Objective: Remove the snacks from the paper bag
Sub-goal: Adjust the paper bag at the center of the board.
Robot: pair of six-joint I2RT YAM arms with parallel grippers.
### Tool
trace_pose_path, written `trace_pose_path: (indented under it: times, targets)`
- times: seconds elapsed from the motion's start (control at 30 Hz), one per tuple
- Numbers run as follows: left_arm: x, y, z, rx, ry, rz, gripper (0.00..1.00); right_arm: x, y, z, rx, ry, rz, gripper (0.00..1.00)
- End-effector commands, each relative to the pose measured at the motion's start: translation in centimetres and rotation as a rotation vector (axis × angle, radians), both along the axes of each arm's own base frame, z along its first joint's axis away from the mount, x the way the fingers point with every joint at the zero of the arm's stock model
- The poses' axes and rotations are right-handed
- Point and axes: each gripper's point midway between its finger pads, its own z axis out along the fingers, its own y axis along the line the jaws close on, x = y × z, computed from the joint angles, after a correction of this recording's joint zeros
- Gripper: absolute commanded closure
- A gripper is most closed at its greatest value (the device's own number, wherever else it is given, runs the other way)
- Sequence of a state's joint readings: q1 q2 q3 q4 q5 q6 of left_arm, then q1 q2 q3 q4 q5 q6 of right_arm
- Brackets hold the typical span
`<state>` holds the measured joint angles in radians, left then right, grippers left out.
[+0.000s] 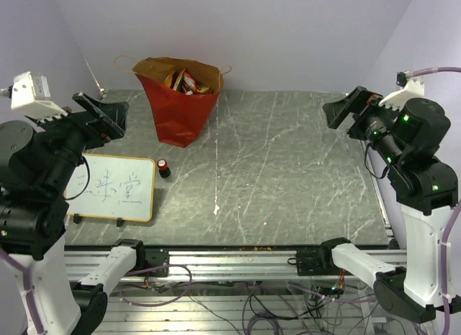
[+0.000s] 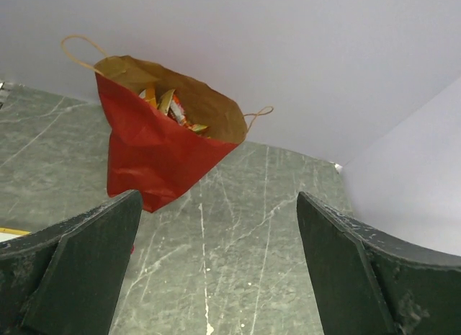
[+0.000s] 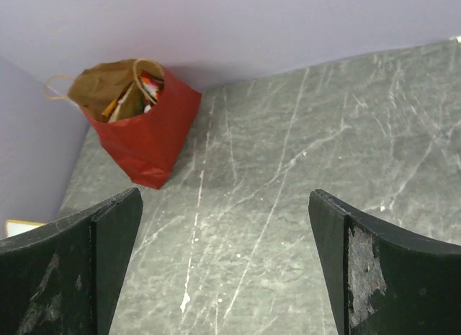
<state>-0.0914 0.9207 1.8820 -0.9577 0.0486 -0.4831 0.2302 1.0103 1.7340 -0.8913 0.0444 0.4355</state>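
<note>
The left end effector (image 1: pixel 106 113) hangs above the left side of the grey marbled stone tabletop (image 1: pixel 288 169), its two dark fingers spread wide with nothing between them; below it, towards the arm bases, lies a flat yellow-framed whiteboard (image 1: pixel 115 187) with dark writing; a small red-and-black cylinder (image 1: pixel 164 167) stands just off that board's far right corner, to the right of this end effector and nearer the bases.

Ahead of the left end effector, a little to its left in its wrist view, stands the large red paper bag (image 2: pixel 155 151), brown kraft inside with thin cord handles, mouth open upward; the glossy snack packets (image 2: pixel 169 104), orange, red and yellow at their visible tops, stick up inside that mouth.

The right end effector (image 1: pixel 346 112) is raised over the right side of the tabletop, fingers likewise wide apart and holding nothing; the bag sits well apart from it, far ahead and off to its left.

Judging by these views, the task has not started; no packet lies outside the bag; every packet is left to lift out; how many lie deeper cannot be told.
</note>
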Motion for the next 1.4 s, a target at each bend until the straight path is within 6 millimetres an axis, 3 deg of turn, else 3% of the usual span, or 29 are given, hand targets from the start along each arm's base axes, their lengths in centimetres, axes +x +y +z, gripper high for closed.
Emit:
trace_pose_path:
  times: [0.0, 0.23, 0.47, 0.7, 0.97, 1.13, 1.2, 1.37]
  targets:
    - [2.9, 0.7, -0.5, -0.008, 0.015, 0.064, 0.01, 1.6, -0.7, -2.0, -0.024, 0.064, -0.063, 0.00]
    - [7.7, 0.6, -3.2, -0.029, 0.093, 0.110, 0.01, 4.1, -0.7, -5.0, -0.059, 0.159, -0.096, 0.00]
    - [13.0, -1.0, -7.3, -0.082, 0.211, 0.099, 0.03, 5.8, -0.1, -8.9, -0.062, 0.289, -0.100, 0.00]
    - [18.4, -3.0, -11.1, -0.226, 0.325, 0.053, 0.09, 6.3, 1.5, -11.8, -0.028, 0.347, -0.041, 0.00]
    - [23.8, -1.8, -13.9, -0.234, 0.388, 0.024, 0.13, 6.1, 2.4, -14.1, -0.025, 0.409, 0.010, 0.00]
    - [27.7, 2.7, -15.5, -0.250, 0.397, 0.094, 0.11, 6.0, 2.8, -14.9, -0.016, 0.427, 0.027, 0.00]
    - [29.6, 4.6, -16.6, -0.270, 0.396, 0.107, 0.05, 6.2, 3.3, -15.1, -0.009, 0.420, 0.049, 0.00]
    - [33.8, 8.9, -17.1, -0.311, 0.333, 0.130, 0.01, 7.8, 5.8, -15.7, 0.056, 0.422, 0.149, 0.00]
